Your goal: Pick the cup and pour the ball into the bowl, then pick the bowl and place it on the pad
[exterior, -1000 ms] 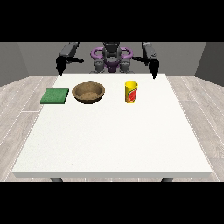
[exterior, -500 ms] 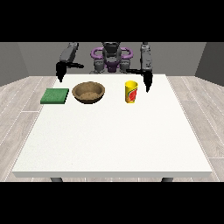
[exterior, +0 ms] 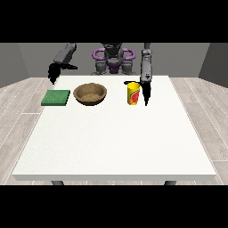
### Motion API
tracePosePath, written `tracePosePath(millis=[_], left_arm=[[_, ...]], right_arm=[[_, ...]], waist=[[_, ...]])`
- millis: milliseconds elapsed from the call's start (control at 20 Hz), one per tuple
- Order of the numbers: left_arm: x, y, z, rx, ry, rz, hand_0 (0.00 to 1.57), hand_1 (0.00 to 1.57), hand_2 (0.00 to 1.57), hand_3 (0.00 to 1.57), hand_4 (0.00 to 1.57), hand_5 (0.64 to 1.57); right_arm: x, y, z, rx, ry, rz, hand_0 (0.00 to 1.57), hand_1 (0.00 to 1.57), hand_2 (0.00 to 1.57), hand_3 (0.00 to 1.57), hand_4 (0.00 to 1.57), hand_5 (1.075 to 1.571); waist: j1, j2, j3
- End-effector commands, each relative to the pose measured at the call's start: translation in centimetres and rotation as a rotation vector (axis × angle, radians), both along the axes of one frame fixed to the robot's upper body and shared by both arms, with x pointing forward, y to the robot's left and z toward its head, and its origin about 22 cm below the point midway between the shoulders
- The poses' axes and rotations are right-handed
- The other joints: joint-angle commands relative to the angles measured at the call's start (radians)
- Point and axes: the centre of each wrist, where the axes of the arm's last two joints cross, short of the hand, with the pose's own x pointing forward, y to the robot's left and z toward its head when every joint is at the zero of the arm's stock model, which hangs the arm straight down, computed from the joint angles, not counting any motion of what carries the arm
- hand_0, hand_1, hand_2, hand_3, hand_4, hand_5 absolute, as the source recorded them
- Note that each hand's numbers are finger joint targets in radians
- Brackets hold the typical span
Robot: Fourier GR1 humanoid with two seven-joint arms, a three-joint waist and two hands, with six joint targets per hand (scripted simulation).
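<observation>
Front view: the yellow cup [exterior: 133,94] stands upright on the table [exterior: 114,142], between the bowl [exterior: 90,94] and the hand at the view's right [exterior: 145,92], which hangs just beside it, fingers straight, grasping nothing. The other hand [exterior: 54,72] hovers beyond the green pad [exterior: 56,97]; its fingers cannot be made out.

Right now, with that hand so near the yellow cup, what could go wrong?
The hand at the view's right hangs close beside the yellow cup, which stands upright; a sideways nudge could tip it before it is held. The brown bowl sits apart from the cup, so a tilt begun too early might pour short onto the white table. I cannot see the ball.
</observation>
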Motion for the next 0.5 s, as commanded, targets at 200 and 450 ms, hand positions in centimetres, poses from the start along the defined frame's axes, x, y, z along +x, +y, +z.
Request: tracePosePath(millis=[200, 450], left_arm=[[1.7, -0.8, 0.0, 0.02, -0.054, 0.07, 0.0, 0.0, 0.0, 0.0, 0.0, 1.323], [1.5, 3.3, 1.4, 0.235, -0.105, 0.293, 1.28, 1.28, 1.57, 1.57, 0.92, 1.57]], right_arm=[[-0.1, -0.4, 0.6, -0.02, -0.073, 0.022, 0.0, 0.0, 0.0, 0.0, 0.0, 1.57], [0.5, -2.6, 3.7, -0.047, -0.127, 0.045, 0.0, 0.0, 0.22, 0.39, 0.0, 1.569]], waist=[[-0.062, 0.089, -0.0002], [-0.119, 0.142, 0.0017]])
